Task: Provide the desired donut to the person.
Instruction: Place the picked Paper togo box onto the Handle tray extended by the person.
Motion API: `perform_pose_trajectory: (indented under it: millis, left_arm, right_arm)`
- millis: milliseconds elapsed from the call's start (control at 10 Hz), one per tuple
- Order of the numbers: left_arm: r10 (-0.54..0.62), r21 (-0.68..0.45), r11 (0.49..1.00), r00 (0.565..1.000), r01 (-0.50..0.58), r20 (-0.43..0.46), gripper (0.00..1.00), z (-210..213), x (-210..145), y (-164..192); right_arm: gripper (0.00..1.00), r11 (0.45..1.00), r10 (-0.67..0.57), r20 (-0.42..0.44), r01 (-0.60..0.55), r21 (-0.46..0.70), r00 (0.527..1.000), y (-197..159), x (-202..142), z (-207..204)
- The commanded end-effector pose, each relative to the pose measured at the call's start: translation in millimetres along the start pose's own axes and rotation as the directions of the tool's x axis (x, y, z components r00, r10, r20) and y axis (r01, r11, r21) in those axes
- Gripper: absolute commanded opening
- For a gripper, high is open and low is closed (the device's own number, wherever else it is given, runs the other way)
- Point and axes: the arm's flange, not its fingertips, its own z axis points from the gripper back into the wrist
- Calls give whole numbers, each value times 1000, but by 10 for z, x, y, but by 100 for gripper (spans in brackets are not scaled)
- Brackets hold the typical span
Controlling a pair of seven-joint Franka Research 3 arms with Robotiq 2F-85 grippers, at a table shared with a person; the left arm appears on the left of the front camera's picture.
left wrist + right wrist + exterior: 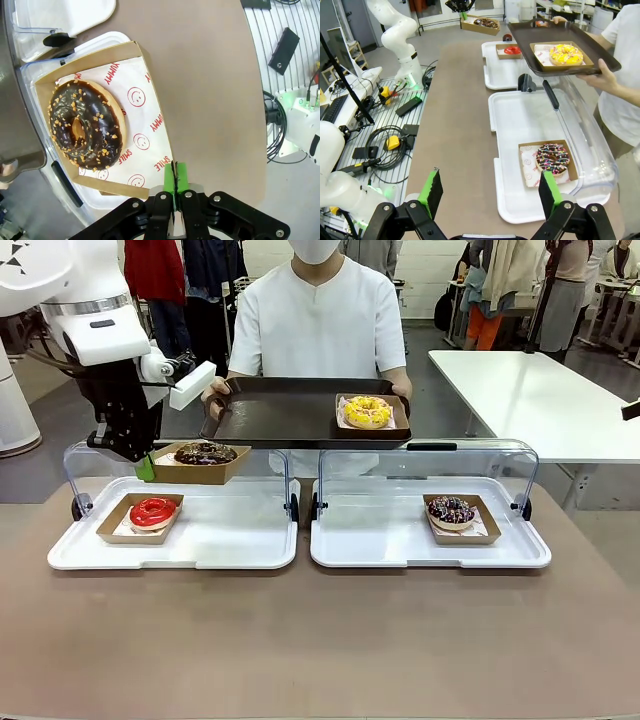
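Note:
My left gripper is shut on the edge of a cardboard tray that holds a chocolate donut with nut bits, lifted above the left white tray. In the left wrist view the green pads pinch the cardboard rim beside the chocolate donut. The person holds a dark serving tray with a yellow donut just beyond it. My right gripper is open over the table's near side, apart from the sprinkled donut.
A red donut sits in its cardboard tray on the left white tray. A chocolate sprinkled donut sits on the right white tray. Clear lids stand open behind both white trays. Bare brown table lies in front.

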Motion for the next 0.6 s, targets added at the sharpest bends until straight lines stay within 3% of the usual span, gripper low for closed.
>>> perform_pose_trajectory:
  millis: [0,200,500]
  left_arm:
    - [14,22,1000,1000,-13,-24,1,87,24,21]
    - [20,95,995,999,-16,-48,1,436,98,-84]
    - [5,170,985,998,5,-58,1,811,295,144]
  right_arm:
    - [100,1000,1,2,-1,0,1000,-1,-1,0]
    - [100,1000,1,2,-1,0,1000,-1,-1,0]
    - [100,1000,1,2,-1,0,1000,-1,-1,0]
